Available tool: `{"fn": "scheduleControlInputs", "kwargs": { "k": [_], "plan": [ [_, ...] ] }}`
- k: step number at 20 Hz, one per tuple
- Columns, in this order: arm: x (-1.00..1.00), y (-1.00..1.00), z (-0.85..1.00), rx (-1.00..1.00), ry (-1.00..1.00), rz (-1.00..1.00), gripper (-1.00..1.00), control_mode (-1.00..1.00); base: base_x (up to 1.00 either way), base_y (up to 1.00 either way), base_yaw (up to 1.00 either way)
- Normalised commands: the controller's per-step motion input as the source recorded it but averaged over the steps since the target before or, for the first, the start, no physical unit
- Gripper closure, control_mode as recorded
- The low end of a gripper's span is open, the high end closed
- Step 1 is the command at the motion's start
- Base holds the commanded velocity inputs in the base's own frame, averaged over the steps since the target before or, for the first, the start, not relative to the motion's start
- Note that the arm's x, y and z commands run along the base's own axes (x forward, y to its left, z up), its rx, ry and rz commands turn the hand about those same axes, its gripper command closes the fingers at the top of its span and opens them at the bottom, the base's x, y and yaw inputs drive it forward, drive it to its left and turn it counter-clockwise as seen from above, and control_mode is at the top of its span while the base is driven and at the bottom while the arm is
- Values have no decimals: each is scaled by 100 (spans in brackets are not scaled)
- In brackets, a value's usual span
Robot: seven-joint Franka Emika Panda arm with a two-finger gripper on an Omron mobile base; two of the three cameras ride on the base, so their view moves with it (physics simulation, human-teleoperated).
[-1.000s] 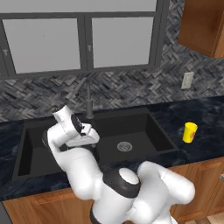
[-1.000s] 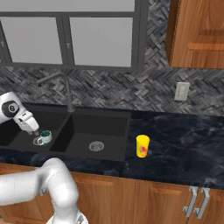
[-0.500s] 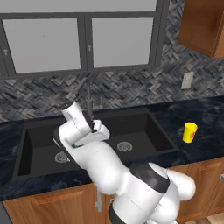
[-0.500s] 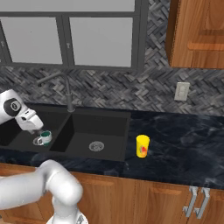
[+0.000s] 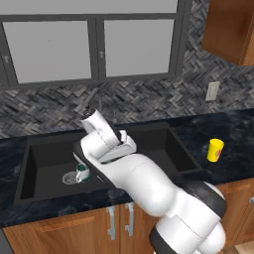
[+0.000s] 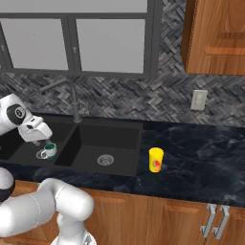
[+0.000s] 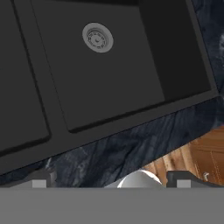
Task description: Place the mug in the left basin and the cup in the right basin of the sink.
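The white-grey mug with its teal inside stands upright in the left basin of the black sink, beside the steel drain. The yellow cup stands on the dark counter to the right of the sink. My gripper hangs open and empty above the sink, up and to the right of the mug, near the centre divider. In the hand view it looks down on the right basin and its drain.
The dark grey faucet rises behind the divider. A window and herringbone tile wall stand at the back. A wood cabinet hangs at the upper right. My own white arm crosses in front of the sink's front rim.
The hand has swung right, away from the mug and toward the divider, with the elbow sweeping right too. The mug stays in the left basin. The cup has not moved.
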Motion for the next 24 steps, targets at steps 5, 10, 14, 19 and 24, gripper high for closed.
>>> {"fn": "scheduleControlInputs", "kwargs": {
  "k": [5,10,14,19,24],
  "plan": [
    [-27,-40,31,6,-1,9,-100,-100,0,0,0],
    [-25,-40,23,13,-4,8,-100,-100,0,0,0],
    [-19,-34,20,16,-1,7,-100,-100,0,0,0],
    [-14,-31,13,13,0,7,-100,-100,0,0,0],
    [-12,-27,10,10,0,6,-100,-100,0,0,0]
  ]
}}
